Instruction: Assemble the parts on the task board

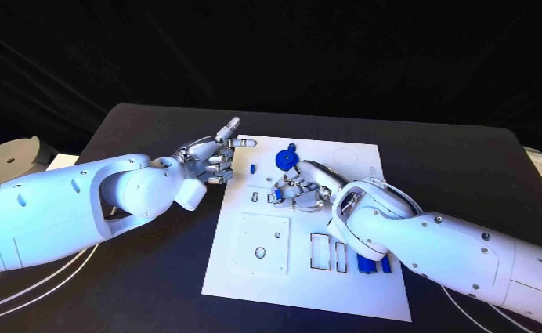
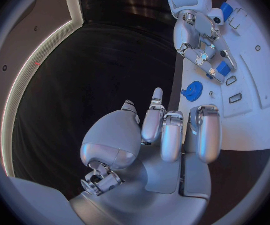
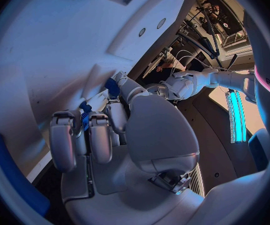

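Right silver hand (image 1: 299,190) down on the white rectangular task board (image 1: 283,270), fingers curled onto a small blue plastic part (image 3: 85,116) near a round blue gear-like piece (image 1: 286,157); left silver hand (image 1: 211,159) beside the board's edge, lower fingers curled in, holding nothing.

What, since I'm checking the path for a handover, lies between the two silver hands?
A round blue toothed part lies on the white task board between the left hand and the right hand, clearest in the left wrist view.
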